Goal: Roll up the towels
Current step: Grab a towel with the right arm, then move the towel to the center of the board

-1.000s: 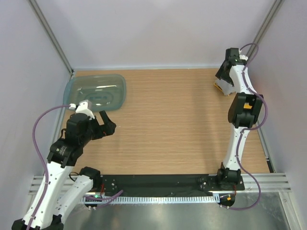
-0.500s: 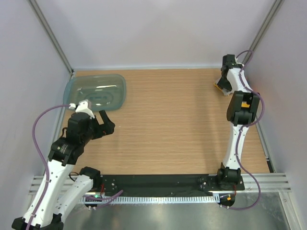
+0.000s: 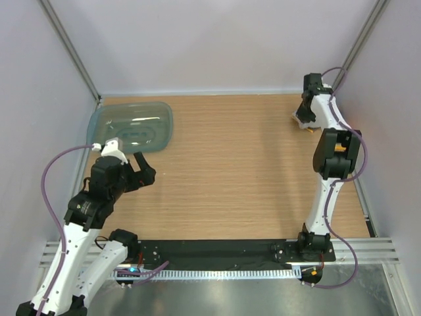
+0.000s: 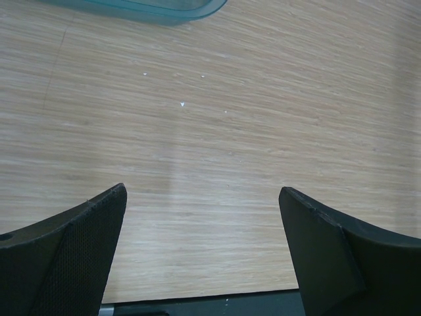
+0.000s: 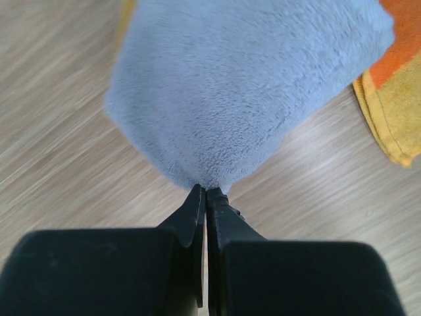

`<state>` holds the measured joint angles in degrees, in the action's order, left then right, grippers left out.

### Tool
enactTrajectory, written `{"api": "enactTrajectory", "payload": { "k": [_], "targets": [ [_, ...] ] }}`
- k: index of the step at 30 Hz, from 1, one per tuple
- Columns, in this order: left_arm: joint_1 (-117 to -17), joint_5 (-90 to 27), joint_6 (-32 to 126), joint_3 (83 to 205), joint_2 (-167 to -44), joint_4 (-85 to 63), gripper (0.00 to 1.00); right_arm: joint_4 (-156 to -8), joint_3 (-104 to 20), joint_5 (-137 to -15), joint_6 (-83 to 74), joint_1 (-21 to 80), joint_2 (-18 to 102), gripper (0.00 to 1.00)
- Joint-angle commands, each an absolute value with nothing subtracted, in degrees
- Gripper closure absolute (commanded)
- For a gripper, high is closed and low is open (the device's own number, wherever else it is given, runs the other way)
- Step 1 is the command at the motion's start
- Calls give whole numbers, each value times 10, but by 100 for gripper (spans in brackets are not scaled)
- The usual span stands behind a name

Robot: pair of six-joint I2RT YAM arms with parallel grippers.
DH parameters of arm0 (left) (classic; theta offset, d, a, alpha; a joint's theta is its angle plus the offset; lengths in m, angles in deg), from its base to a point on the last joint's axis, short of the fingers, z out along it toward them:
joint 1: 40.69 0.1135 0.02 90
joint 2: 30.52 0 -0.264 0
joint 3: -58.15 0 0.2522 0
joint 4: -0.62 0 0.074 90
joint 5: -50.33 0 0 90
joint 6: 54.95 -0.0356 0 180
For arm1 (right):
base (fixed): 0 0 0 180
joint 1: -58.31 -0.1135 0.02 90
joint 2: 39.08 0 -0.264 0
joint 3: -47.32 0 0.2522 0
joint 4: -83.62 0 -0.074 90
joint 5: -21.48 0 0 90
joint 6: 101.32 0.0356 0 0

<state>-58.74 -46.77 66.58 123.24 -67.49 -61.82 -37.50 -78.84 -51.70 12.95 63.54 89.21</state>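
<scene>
**While the left jaws gape, the right clamps a grey towel corner**

Where the wooden table (image 3: 230,158) meets the far right corner of the enclosure, the towels lie bunched together, mostly hidden under the right arm in the overhead view. From the right wrist camera the grey towel (image 5: 243,85) fills the upper middle of the frame. It is a pale, bluish grey with a thick, fleecy pile, and its edges are drawn in to a single point at the bottom. Beneath it and to its right, the orange towel (image 5: 389,112) peeks out. This one is bright orange at the top and a yellower orange lower down, with a stitched hem along its edge, and it lies flat on the wood.

The right gripper (image 5: 202,191) is clenched, its two black fingers pressed together with barely a slit between them. Their tips nip the pointed corner of the grey towel, whose pile bulges out just above them.

The left gripper (image 4: 200,194) sits at the near left, well apart from both towels. Its jaws are spread wide, with only bare wood grain between the two black fingers; it grasps nothing and touches nothing. Just beyond it, at the far left, lies the translucent teal tub (image 3: 131,125).
</scene>
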Motion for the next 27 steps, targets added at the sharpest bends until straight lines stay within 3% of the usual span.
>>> {"api": "enactTrajectory", "payload": {
  "k": [1,7,8,9,10,15,19,24,27],
  "targets": [
    [-589,-474,669,1239,-668,-616,2,-379,-787,-542,112,583,752,99],
    [-589,-500,649,1277,-655,-634,2,-331,-728,-585,111,429,584,98],
    [-588,-491,646,1271,-646,-625,2,-337,-672,-588,119,414,554,46],
    [-589,-456,633,1247,-626,-595,3,-363,-639,-591,127,402,530,4],
    [-588,-450,635,1235,-613,-582,2,-373,-576,-591,135,401,487,0],
    [-589,-469,661,1188,-564,-542,0,-380,-467,-548,143,401,452,0],
    [-590,-482,643,1200,-603,-562,0,-411,-385,-615,165,399,443,0],
    [-590,-490,637,1213,-640,-579,0,-509,-310,-677,179,292,437,11],
    [-590,-505,641,1217,-647,-586,0,-554,-286,-699,203,226,465,28]
  ]
}}
